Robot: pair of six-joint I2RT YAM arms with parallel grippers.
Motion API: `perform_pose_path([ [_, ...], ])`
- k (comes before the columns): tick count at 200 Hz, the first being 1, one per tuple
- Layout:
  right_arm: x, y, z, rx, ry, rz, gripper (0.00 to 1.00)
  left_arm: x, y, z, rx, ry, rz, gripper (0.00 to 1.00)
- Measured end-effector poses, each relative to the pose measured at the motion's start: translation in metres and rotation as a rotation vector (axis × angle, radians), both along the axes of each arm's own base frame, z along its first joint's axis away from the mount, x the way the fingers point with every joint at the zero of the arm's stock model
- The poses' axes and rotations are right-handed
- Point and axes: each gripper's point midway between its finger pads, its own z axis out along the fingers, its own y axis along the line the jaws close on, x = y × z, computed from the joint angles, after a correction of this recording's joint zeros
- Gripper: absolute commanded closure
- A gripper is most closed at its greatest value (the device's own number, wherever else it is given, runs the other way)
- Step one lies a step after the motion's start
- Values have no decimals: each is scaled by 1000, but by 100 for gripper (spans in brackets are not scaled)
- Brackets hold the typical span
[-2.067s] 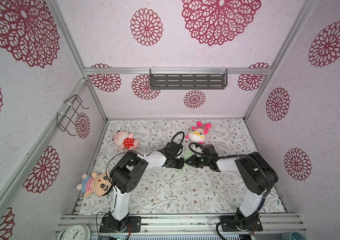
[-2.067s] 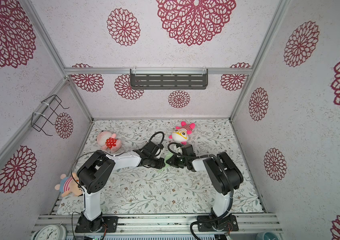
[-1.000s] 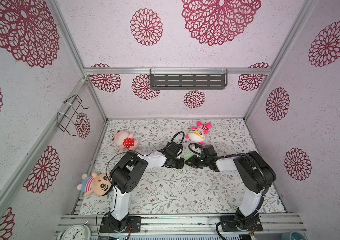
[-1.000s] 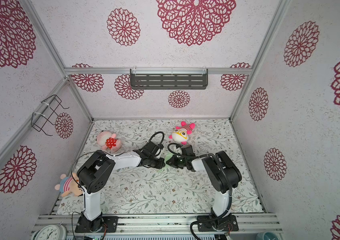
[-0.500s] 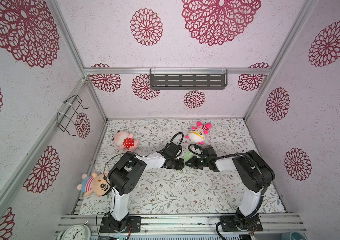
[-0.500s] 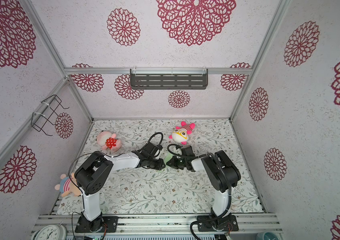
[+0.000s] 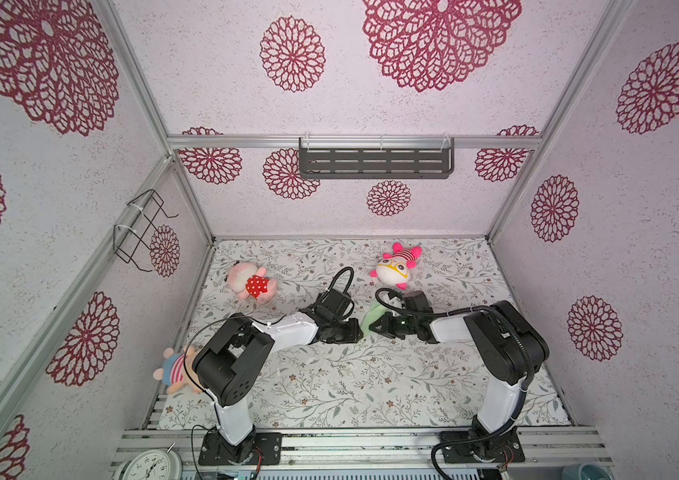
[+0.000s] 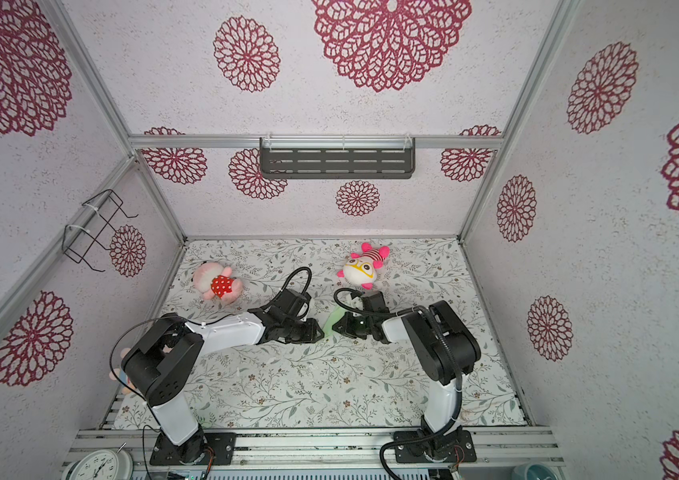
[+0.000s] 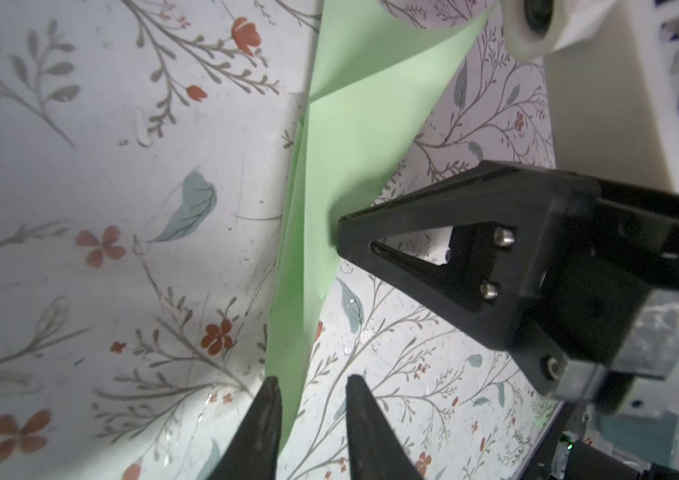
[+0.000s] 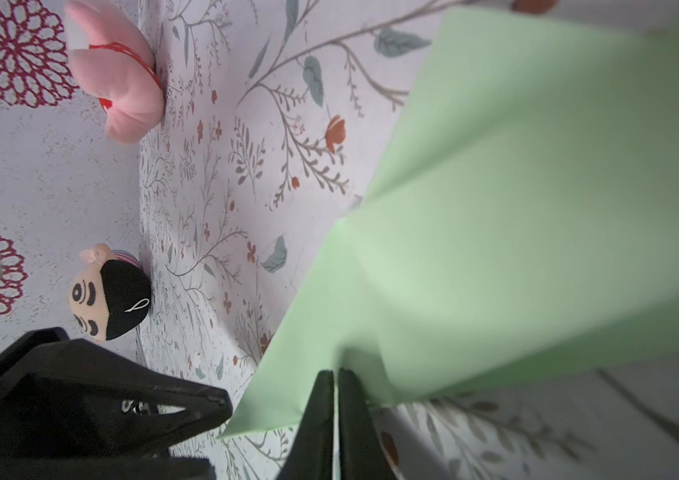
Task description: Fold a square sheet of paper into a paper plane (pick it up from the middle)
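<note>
The paper plane (image 7: 372, 316) (image 8: 330, 323), pale mint green and folded into a narrow pointed shape, sits a little toward 12 o'clock from the middle of the flower-patterned bench (image 7: 371, 386), between the two arms. The left fingers (image 7: 353, 331) reach it from 9 o'clock and the right fingers (image 7: 376, 326) from 3 o'clock. In the left wrist view the left fingers (image 9: 276, 397) stand partly apart with a clear gap, and the thin pointed end of the paper plane (image 9: 342, 145) runs down into that gap, close against one finger. They are not pinching it. The same view shows the black tip of the right fingers (image 9: 344, 232) meeting the paper's long edge about halfway along. In the right wrist view the right fingers (image 10: 328, 399) are pressed together, nipping the paper plane (image 10: 516, 208) at its near edge, and its layers lift and spread beyond them. On the bench a pink plush in a red dotted dress (image 7: 252, 284) lies toward 10 o'clock from the paper. A plush with yellow glasses (image 7: 395, 268) lies toward 1 o'clock. A striped plush (image 7: 175, 370) lies at the bench edge toward 8 o'clock.
</note>
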Motion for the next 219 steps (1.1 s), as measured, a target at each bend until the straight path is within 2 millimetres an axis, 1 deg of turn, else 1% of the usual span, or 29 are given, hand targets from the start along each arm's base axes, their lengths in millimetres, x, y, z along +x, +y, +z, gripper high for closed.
perform_pose_path([
  [21,0,0,0,0,-1,0,90,4,0,0,-7,-2,21,81],
  [96,0,0,0,2,-3,0,90,3,2,-10,3,13,31,86],
  [133,0,0,0,2,-3,0,90,2,2,-17,13,28,30,86],
  [173,0,0,0,2,-2,0,90,2,2,-19,15,30,29,86],
  [198,0,0,0,2,-3,0,90,-2,2,-26,31,43,21,87],
  [219,0,0,0,4,-4,1,90,-3,1,-26,36,41,15,87],
])
